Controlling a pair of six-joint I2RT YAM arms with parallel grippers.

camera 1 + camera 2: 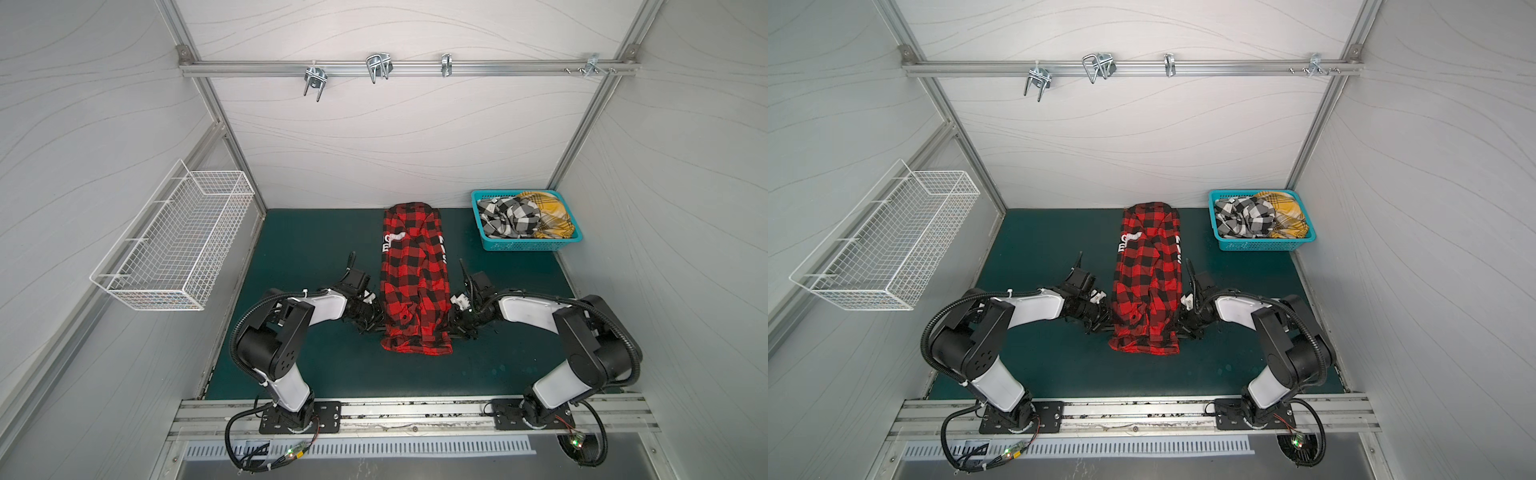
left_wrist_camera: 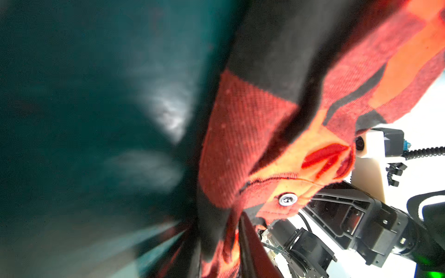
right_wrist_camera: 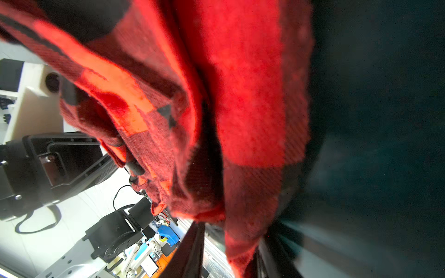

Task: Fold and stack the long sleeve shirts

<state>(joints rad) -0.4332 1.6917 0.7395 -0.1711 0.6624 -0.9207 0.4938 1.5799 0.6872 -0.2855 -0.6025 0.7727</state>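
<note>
A red-and-black plaid shirt point(image 1: 415, 270) point(image 1: 1148, 270) lies as a long narrow strip down the middle of the green mat point(image 1: 311, 249). My left gripper point(image 1: 376, 328) point(image 2: 216, 223) sits at the strip's left edge near its front end, shut on the cloth point(image 2: 252, 132). Opposite it, at the right edge, my right gripper point(image 1: 455, 330) point(image 3: 232, 231) has cloth point(image 3: 240, 96) hanging between its jaws, with light showing beside one finger. That end of the shirt is raised off the mat. A black-and-white shirt point(image 1: 509, 216) and a yellow plaid shirt point(image 1: 548, 216) lie crumpled in the basket.
The turquoise basket point(image 1: 519, 245) stands at the back right corner of the mat. A white wire basket point(image 1: 174, 245) hangs on the left wall. A rail with metal hooks point(image 1: 374, 68) runs across the back wall. The arm bases sit on the front rail.
</note>
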